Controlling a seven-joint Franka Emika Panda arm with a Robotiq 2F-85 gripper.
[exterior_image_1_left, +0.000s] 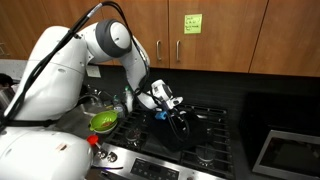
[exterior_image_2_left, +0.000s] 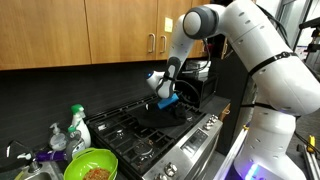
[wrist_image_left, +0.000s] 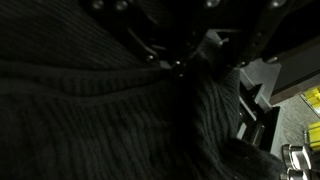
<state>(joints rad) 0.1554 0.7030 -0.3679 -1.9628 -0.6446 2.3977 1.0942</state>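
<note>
My gripper (exterior_image_1_left: 172, 108) hangs low over the black gas stove (exterior_image_1_left: 205, 132) and also shows in the other exterior view (exterior_image_2_left: 168, 101). It appears shut on a dark ribbed cloth (wrist_image_left: 110, 115), which fills most of the wrist view below the jaws. The cloth's folds gather upward toward the fingers. In both exterior views the cloth (exterior_image_2_left: 172, 113) droops from the gripper onto the stove grates (exterior_image_2_left: 140, 132). The fingertips themselves are hidden by the fabric.
A green bowl with brown contents (exterior_image_1_left: 104, 121) (exterior_image_2_left: 90, 166) sits beside the stove. Soap and spray bottles (exterior_image_2_left: 78, 124) stand by it. A metal faucet (exterior_image_1_left: 92, 103) is behind the bowl. Wooden cabinets (exterior_image_1_left: 215, 30) hang above, with a green note (exterior_image_1_left: 192, 22).
</note>
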